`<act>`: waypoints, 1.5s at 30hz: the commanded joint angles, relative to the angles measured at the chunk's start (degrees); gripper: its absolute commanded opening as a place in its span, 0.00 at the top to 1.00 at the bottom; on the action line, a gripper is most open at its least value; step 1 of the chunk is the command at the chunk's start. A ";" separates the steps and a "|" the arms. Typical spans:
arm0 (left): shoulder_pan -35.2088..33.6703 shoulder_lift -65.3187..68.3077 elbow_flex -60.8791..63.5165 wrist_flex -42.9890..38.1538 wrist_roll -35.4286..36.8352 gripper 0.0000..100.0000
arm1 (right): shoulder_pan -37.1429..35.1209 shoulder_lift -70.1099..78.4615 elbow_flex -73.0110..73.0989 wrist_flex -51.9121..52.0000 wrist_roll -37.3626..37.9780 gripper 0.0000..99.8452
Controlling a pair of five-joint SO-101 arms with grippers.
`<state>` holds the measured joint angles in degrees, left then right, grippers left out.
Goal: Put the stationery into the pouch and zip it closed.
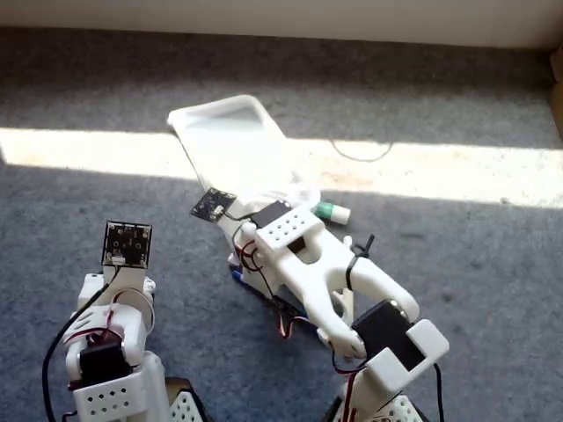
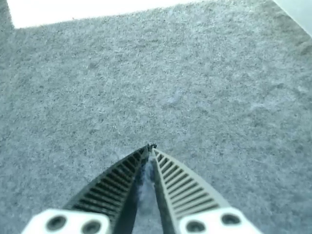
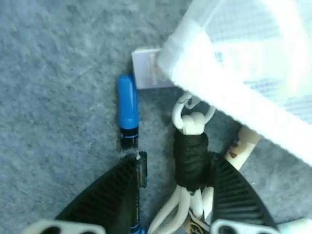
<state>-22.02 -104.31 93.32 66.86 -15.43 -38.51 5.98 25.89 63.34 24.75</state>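
Right wrist view: right gripper (image 3: pixel 176 161) sits at the pouch (image 3: pixel 234 63) edge. Its fingers are apart and straddle the black-wrapped white cord (image 3: pixel 191 153), with a gap visible on one side. Blue pen (image 3: pixel 127 105) lies on the grey surface (image 3: pixel 53 97) just beside the pouch, outside it. A small white block (image 3: pixel 145 73) sits at the pouch corner. High view adds a green-capped item (image 1: pixel 332 211) by the pouch's near end, alongside the right arm. Left wrist view: left gripper (image 2: pixel 150 147), fingers together, over the surface, well apart from the pouch.
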 commanded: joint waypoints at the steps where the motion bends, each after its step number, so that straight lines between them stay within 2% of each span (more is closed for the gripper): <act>1: -0.22 -0.66 -0.48 -1.05 -0.44 0.97 | 0.66 -0.04 -3.12 -1.01 0.70 0.80; 4: -0.22 -0.66 -0.48 -0.97 -0.44 0.97 | 0.66 -0.04 -3.12 -1.01 0.70 0.80; 9: -0.22 -0.66 -0.48 -0.97 -0.44 0.97 | 0.66 0.22 -3.12 -1.10 0.62 0.86; 21: -0.22 -0.66 -0.48 -0.97 -0.44 0.97 | 0.66 0.13 -2.95 -1.19 0.26 0.87; 26: -0.57 -0.66 -1.10 -0.88 -0.44 0.97 | 0.66 -0.13 -3.12 -1.19 0.44 1.00; 32: -0.57 -0.66 -2.33 -0.62 -0.44 0.97 | 0.92 -1.01 -3.21 -1.10 0.26 1.00; 39: -0.57 -0.66 -3.91 1.05 -0.44 0.97 | 0.92 -13.23 -2.68 -1.10 0.00 1.00; 42: -0.57 -0.66 -4.00 0.97 -0.26 0.97 | 0.92 -16.48 -2.51 -1.10 -3.43 1.00; 45: -0.57 -0.66 -4.62 1.14 0.70 0.88 | 0.66 -18.15 -2.51 -1.10 -3.96 1.00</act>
<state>-22.02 -104.31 92.00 67.74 -15.43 -38.24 -7.65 25.27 63.16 21.76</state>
